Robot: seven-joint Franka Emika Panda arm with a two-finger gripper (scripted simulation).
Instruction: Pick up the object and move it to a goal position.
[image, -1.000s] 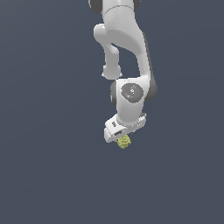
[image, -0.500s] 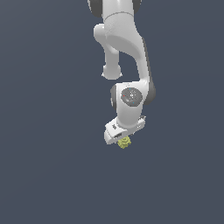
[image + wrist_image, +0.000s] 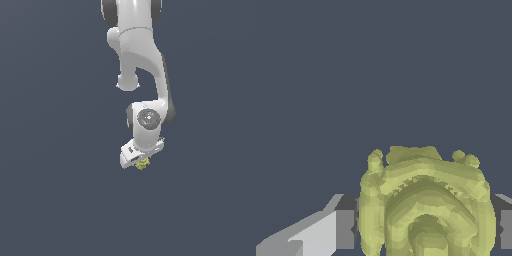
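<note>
Between the fingers (image 3: 345, 229) the object (image 3: 425, 202) is sitting pinched, its yellow-green swirl face filling the wrist view with a grey finger pressing each flank. Only this view is showing that contact. Farther off, the exterior view is showing the gripper (image 3: 140, 161) hanging from the white arm (image 3: 142, 75), the object (image 3: 142, 164) peeking out beneath it against plain dark grey.

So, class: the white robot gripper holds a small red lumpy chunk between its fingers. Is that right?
Not quite: the lumpy chunk is yellow-green, not red. The wrist view shows it between the fingers of the white robot gripper.
</note>
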